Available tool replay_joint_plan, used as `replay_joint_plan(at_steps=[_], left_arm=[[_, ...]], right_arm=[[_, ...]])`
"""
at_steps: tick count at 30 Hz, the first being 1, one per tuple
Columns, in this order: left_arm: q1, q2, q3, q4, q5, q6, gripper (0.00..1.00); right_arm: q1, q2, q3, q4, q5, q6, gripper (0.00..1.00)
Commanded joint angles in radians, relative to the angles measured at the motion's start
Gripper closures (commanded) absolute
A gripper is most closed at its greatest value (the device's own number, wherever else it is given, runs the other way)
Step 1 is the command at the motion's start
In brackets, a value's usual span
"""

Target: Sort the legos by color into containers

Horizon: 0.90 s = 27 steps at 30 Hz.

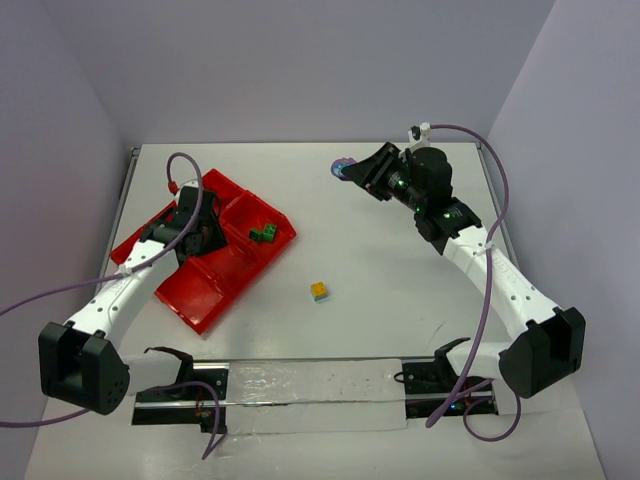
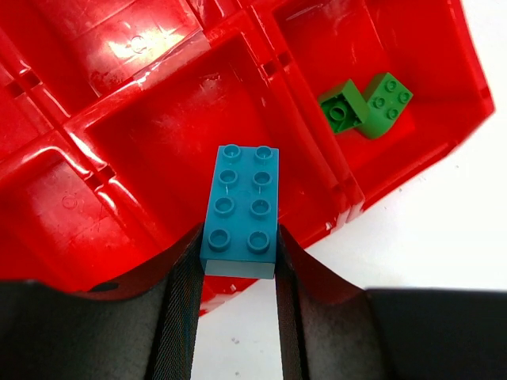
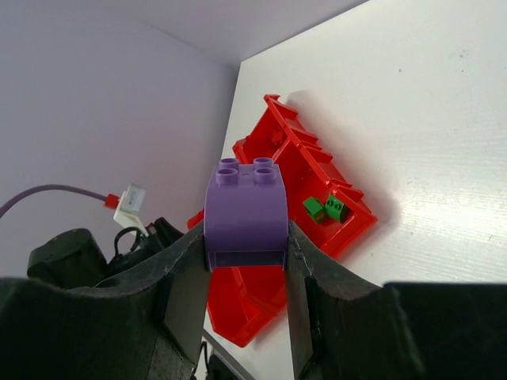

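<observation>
A: Since sorting's midway, what shows from above?
B: 1 yellow brick [image 1: 319,291] lies loose, off the tray [image 1: 205,300]; its lower layer's too small to tell.
A: Left wrist?
B: The left gripper [image 2: 238,257] is clamped on a teal brick [image 2: 242,206] over the compartment beside 2 greens [image 2: 366,104]. Next: lower, release.
A: Right wrist?
B: The right gripper [image 3: 245,245] pinches a purple brick [image 3: 245,210] aloft; which compartment suits it is unclear

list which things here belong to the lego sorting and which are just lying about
Part of the job:
- teal brick, held in the left gripper
- purple brick, held in the right gripper
- green bricks, in a tray compartment
- yellow-topped brick, loose on the table
- red tray

Just there:
- purple cables
- white strip between the arm bases
</observation>
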<state>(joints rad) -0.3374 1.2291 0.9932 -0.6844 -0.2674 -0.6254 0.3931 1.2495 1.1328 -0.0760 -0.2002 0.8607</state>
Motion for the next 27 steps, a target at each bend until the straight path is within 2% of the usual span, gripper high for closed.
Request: replay_joint_plan(at_steps=[1,19,23,26,27], left_arm=[[0.003,0.037,-0.014,0.090,-0.030,-0.007,1.00],[0.002,0.119,-0.053,0.161,-0.036,-0.007,0.98],[0.003,0.128,-0.057,0.174,-0.034,-0.002,0.97],[0.003,0.143,-0.054,0.176,-0.023,0.003,0.77],[0.003,0.148,-0.052,0.170,-0.020,0.001,0.59]], right_arm=[[0.000,0.004,0.002,0.006,-0.013,-0.021,1.00],[0.000,0.024,0.011,0.004,-0.038,-0.027,1.00],[0.001,0.033,0.017,0.026,-0.109,-0.048,1.00],[0.008,0.047,0.043,0.027,-0.183,-0.073,1.00],[0.018,0.055,0.062,0.008,-0.194,-0.090,1.00]])
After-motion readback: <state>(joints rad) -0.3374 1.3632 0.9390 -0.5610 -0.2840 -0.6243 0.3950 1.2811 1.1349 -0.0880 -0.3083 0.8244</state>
